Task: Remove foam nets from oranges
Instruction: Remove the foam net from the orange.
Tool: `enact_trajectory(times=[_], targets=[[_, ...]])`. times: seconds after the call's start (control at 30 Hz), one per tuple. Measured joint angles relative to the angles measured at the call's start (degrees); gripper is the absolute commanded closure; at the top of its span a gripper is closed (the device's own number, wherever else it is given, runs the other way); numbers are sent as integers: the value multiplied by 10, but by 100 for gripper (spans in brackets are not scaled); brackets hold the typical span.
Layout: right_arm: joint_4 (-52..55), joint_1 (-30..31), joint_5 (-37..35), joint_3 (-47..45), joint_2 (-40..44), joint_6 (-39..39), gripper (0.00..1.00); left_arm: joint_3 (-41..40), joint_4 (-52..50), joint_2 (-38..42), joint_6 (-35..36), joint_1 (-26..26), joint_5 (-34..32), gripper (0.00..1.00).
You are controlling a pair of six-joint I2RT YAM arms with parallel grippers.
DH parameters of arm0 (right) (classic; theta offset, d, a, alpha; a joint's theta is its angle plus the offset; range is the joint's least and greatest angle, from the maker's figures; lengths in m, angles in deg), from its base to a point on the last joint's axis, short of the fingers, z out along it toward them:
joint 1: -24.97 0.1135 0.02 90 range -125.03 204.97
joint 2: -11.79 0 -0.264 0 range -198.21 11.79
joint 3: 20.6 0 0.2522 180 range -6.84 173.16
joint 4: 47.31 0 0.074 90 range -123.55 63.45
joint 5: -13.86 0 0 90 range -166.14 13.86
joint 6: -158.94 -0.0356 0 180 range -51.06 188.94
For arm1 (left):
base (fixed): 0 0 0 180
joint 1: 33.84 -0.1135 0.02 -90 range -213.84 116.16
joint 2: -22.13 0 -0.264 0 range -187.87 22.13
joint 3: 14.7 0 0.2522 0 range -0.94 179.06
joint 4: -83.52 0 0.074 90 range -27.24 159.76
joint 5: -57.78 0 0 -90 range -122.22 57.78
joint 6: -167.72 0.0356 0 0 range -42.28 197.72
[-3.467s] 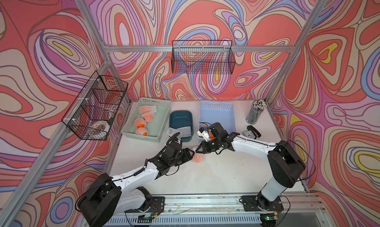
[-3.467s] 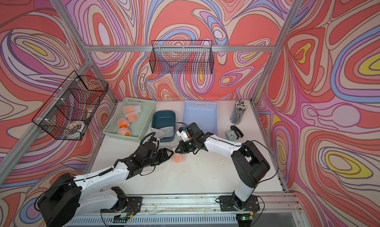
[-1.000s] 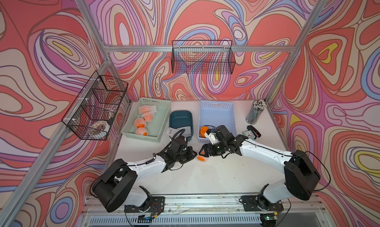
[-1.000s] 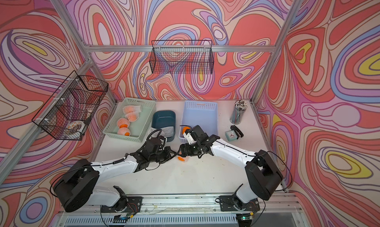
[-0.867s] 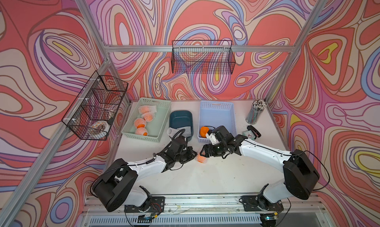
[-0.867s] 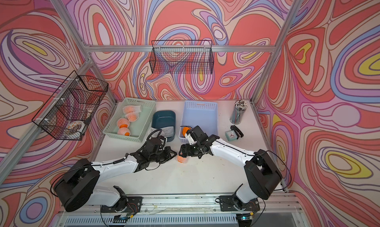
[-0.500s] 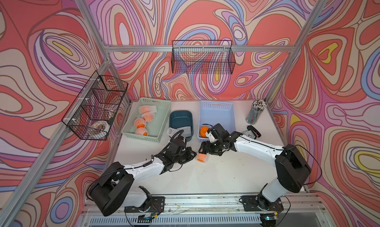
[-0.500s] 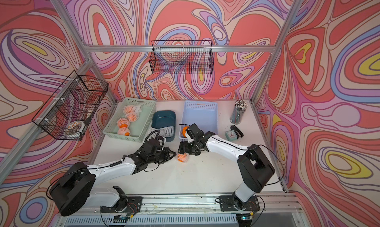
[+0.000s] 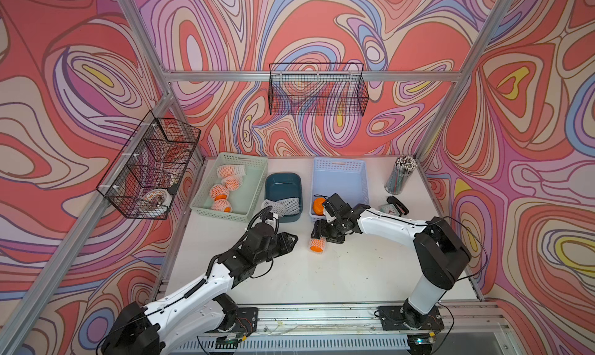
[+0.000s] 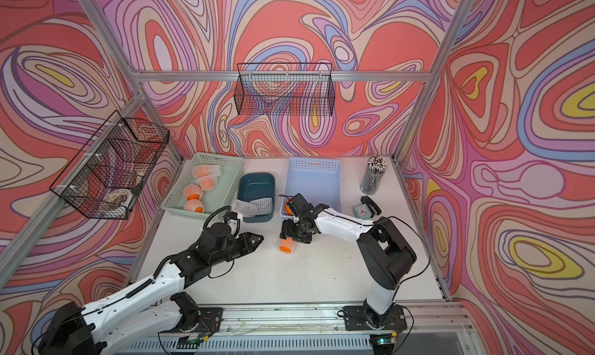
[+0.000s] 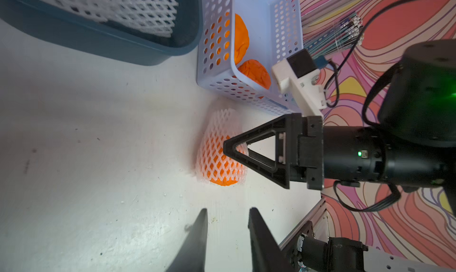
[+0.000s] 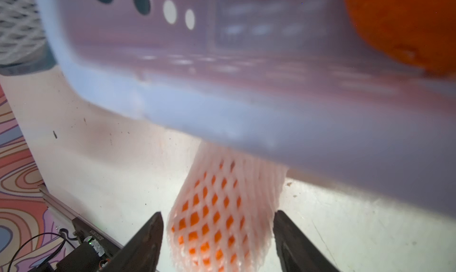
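Note:
One orange in a white foam net (image 9: 317,243) (image 10: 286,244) lies on the white table just in front of the blue basket. My right gripper (image 9: 323,236) (image 12: 218,216) is open and straddles it, a finger on each side of the net (image 12: 222,221), about touching on one side. My left gripper (image 9: 293,238) (image 10: 260,238) (image 11: 227,216) points at the netted orange (image 11: 222,157) from a short distance, jaws slightly open and empty. Two bare oranges (image 11: 254,72) sit in the blue basket (image 9: 341,163).
A green basket (image 9: 241,158) at the back left holds several netted oranges (image 9: 219,191). The teal bin (image 9: 283,179) holds two empty foam nets (image 9: 280,205). A pencil cup (image 9: 401,176) and a small clock (image 9: 391,208) stand at the right. Black wire baskets (image 9: 317,89) hang on the walls.
My left gripper's jaws have narrowed to slightly open and hold nothing. The right gripper has come down a little and stays over the netted orange.

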Motion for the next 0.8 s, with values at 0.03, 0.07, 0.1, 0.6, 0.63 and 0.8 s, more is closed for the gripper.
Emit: enact_trajectory(times=[0.03,0.07,0.1,0.6,0.63,0.8], targets=[[0,0,-3,0,-3,-2,28,2,-14,13,4,0,-5,65],[-1,0,-6,0,-5,-4,28,2,-29,25,7,0,-10,65],[-2,0,-9,0,-5,-5,28,3,-43,37,10,0,-15,64],[-36,0,-22,27,-51,-8,51,-2,-143,114,16,0,-33,65],[-39,0,-23,27,-51,-7,52,-3,-143,114,15,0,-33,65],[-50,0,-25,27,-51,-1,65,-8,-137,101,14,0,-27,65]])
